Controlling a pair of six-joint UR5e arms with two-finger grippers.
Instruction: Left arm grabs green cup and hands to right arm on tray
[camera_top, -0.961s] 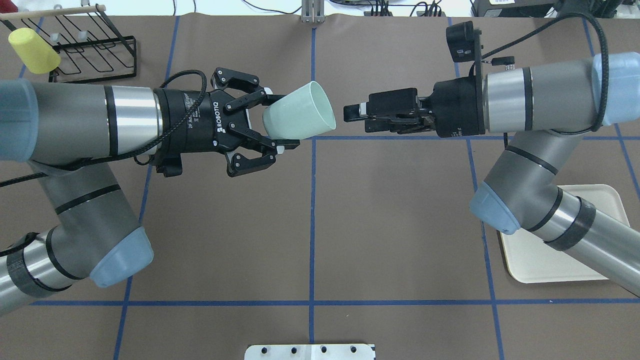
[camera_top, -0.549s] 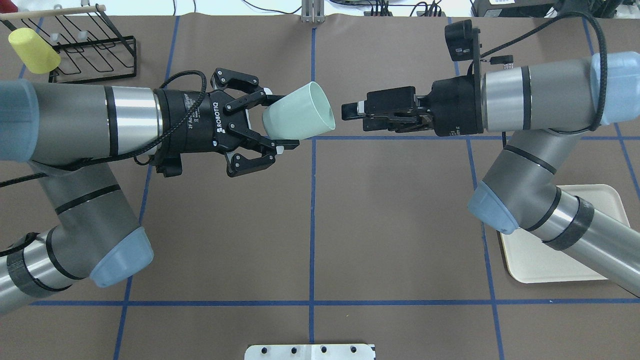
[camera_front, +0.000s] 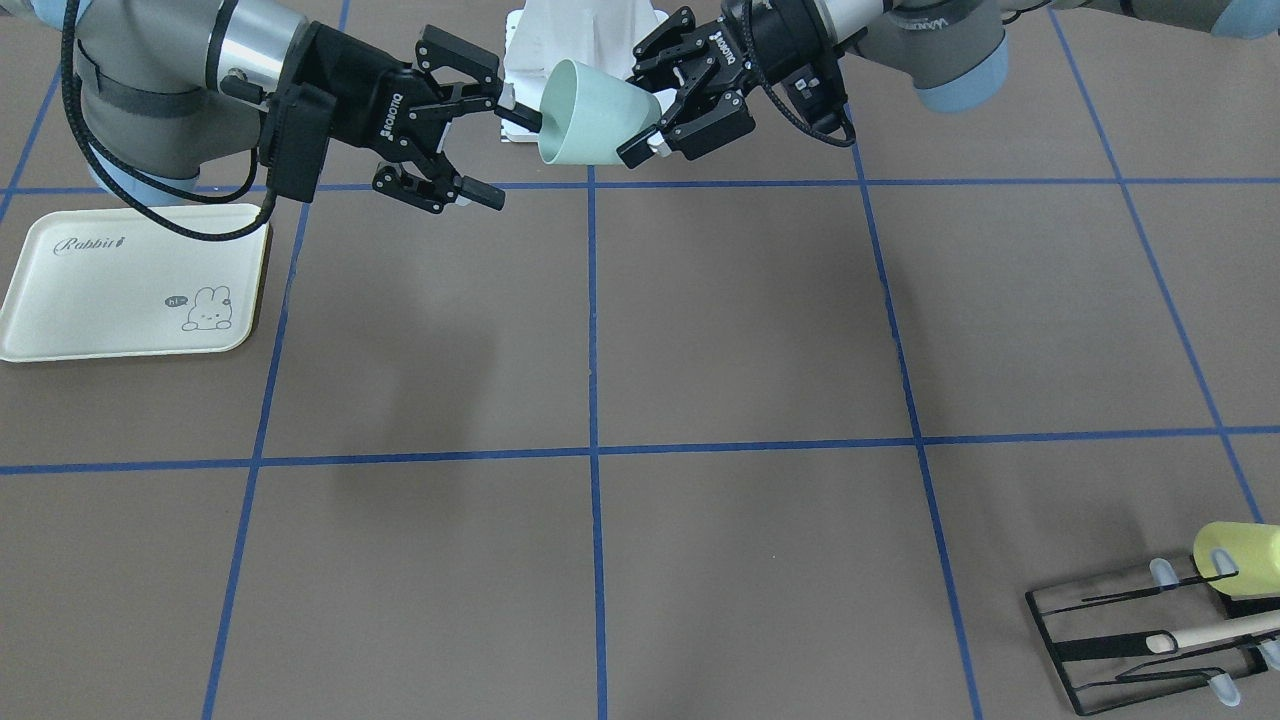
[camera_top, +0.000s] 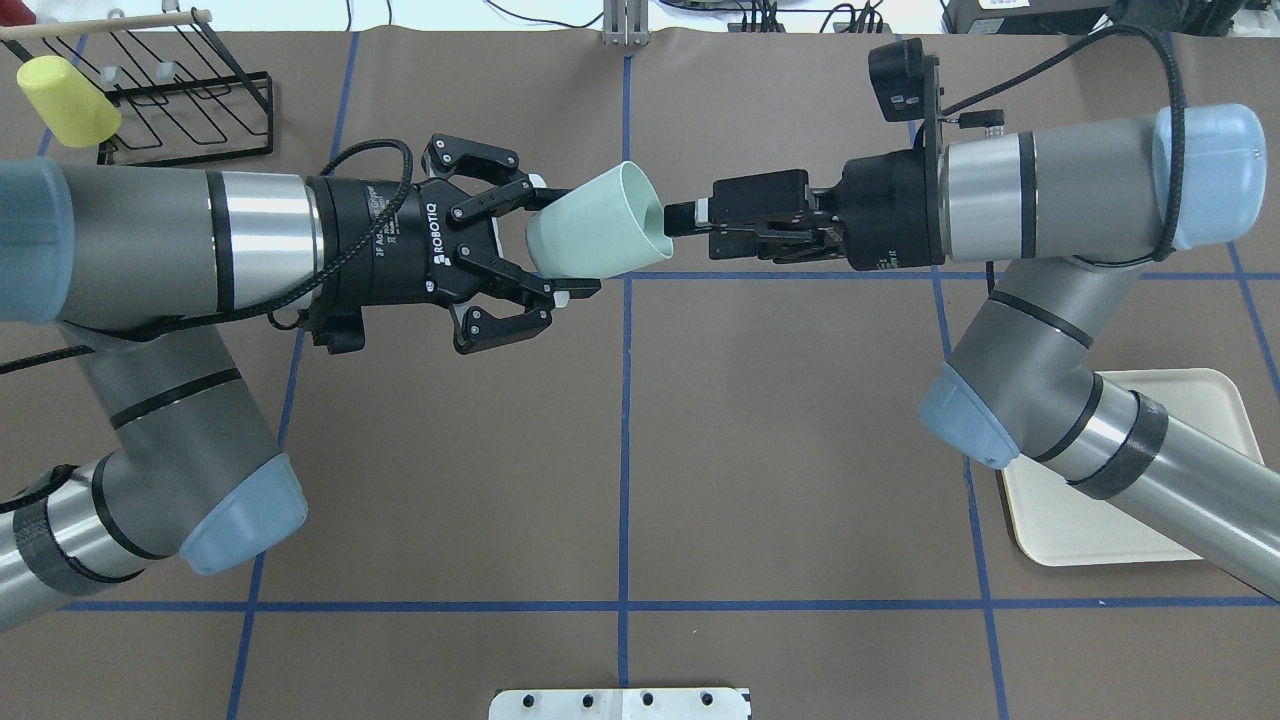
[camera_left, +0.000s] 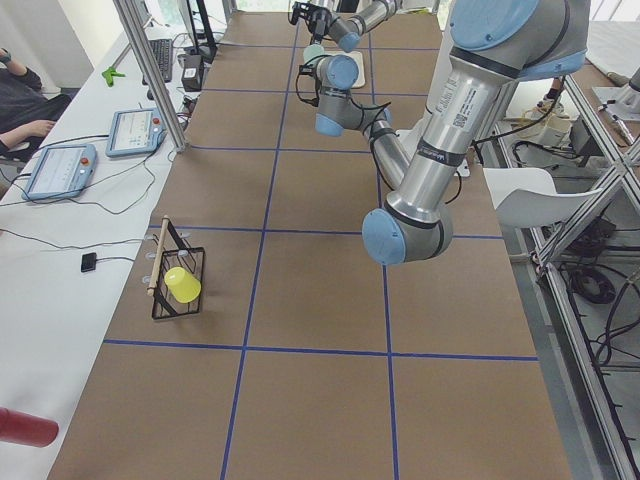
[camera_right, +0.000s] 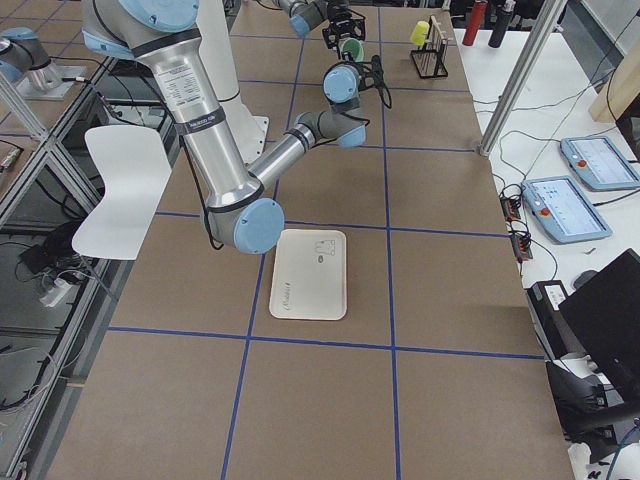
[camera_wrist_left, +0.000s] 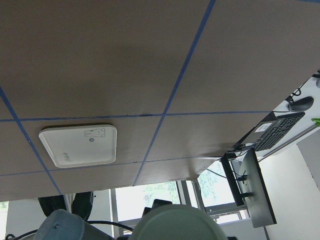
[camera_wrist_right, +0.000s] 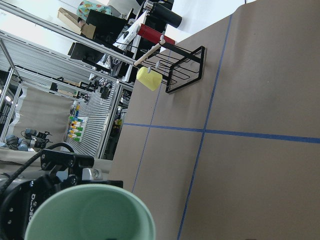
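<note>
The right claw (camera_top: 684, 216) has advanced to the mouth of the green cup (camera_top: 612, 228), jaws apart, one finger at the rim. The left claw (camera_top: 562, 240) grips the cup's base, holding it sideways above the surface (camera_top: 780, 450).

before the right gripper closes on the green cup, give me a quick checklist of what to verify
1. Left gripper shut on the green cup, cup held off the table: ok.
2. Cup's open mouth faces the right gripper: ok.
3. Right gripper open: ok.
4. Cup wall seated between the right gripper's fingers: cannot tell. One finger is at the rim and the other is outside the cup, but the depth is unclear.
5. Tray bare for the set-down: ok.
</note>
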